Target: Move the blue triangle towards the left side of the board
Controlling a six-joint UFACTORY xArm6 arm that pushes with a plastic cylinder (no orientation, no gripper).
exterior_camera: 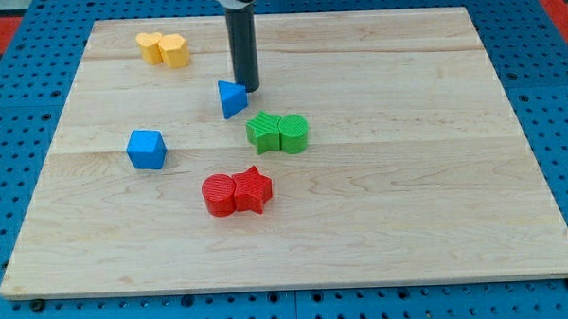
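Note:
The blue triangle point(231, 99) lies on the wooden board point(408, 174), a little left of the middle and toward the view's top. My tip point(248, 88) stands right against the triangle's upper right side, touching it or nearly so. The dark rod rises straight up from there to the view's top edge.
A blue cube point(146, 149) sits to the left and below the triangle. Two yellow blocks point(163, 49) sit together at the top left. Two green blocks point(277, 133) lie just right and below the triangle. Two red blocks point(237, 192), one star-shaped, lie lower down.

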